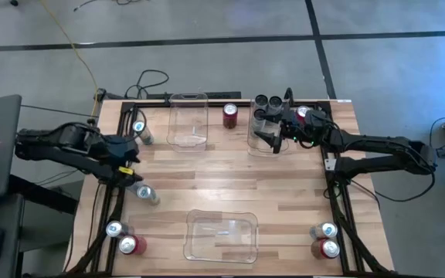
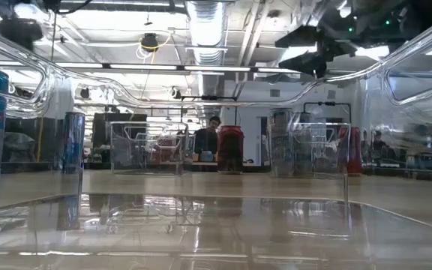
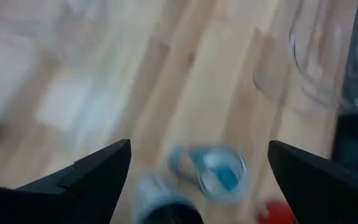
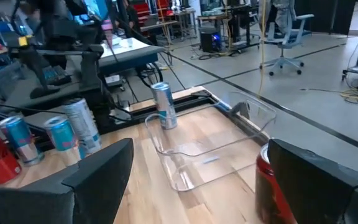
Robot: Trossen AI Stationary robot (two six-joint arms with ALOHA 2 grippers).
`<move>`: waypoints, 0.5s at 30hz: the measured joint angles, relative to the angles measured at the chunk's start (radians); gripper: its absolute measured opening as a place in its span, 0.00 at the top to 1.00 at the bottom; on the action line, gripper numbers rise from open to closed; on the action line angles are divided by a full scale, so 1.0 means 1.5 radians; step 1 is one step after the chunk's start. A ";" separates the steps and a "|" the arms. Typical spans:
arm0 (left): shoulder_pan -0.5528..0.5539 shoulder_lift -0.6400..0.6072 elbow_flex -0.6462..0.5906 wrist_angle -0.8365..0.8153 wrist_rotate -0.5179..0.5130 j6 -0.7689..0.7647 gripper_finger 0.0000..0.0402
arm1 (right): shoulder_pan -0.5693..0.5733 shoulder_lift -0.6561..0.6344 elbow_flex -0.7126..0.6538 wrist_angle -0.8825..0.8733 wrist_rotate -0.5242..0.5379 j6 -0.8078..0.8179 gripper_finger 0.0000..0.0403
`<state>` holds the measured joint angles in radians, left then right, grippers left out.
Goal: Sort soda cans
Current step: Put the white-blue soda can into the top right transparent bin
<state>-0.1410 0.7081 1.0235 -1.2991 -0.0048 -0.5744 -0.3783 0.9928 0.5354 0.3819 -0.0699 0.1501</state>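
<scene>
High view: wooden counter (image 1: pixel 230 181) with three clear bins. Far-left bin (image 1: pixel 188 120) empty; far-right bin (image 1: pixel 267 127) holding dark grey cans (image 1: pixel 267 102) at its far end; near bin (image 1: pixel 221 235) at the near edge, empty.

Right gripper (image 1: pixel 273 137) over the far-right bin, jaws apart, gripping nothing. Left gripper (image 1: pixel 134 154) above the left side of the counter, jaws apart, also gripping nothing.

Cans scattered around: red can (image 1: pixel 230 115) upright between the two far bins; another red top (image 1: pixel 303 113) partly hidden behind the right arm, near the far-right bin. Silver-blue can (image 1: pixel 140 130) at the far left, just beside the far-left bin; a second silver-blue can (image 1: pixel 147 194) close to the left gripper. Near-left corner: silver can (image 1: pixel 114 229) and red can (image 1: pixel 132 245) side by side. Near-right corner: silver can (image 1: pixel 324 230) and red can (image 1: pixel 327 249) touching or nearly so.

Low view largely blocked by the near bin's clear wall; red can and far bins seen through it, a person beyond the counter.

Left wrist view blurred; cans below the open fingers.
</scene>
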 joint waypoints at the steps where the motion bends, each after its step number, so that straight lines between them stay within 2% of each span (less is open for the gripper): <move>1: -0.005 0.004 0.002 -0.013 0.015 -0.012 0.07 | 0.002 0.000 0.000 0.000 0.000 0.000 0.03; 7: -0.034 0.032 0.003 -0.093 0.036 -0.045 0.07 | 0.016 0.001 0.000 -0.018 0.011 0.005 0.03; 12: -0.048 0.060 0.003 -0.157 -0.038 -0.061 0.07 | 0.027 0.002 0.000 -0.033 0.011 0.006 0.03; 15: -0.056 0.075 0.003 -0.155 -0.049 -0.059 0.07 | 0.027 0.002 0.000 -0.034 0.011 0.006 0.03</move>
<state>-0.2249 0.8202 1.0275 -1.5309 -0.0781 -0.6628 -0.3382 0.9951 0.5354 0.3309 -0.0536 0.1596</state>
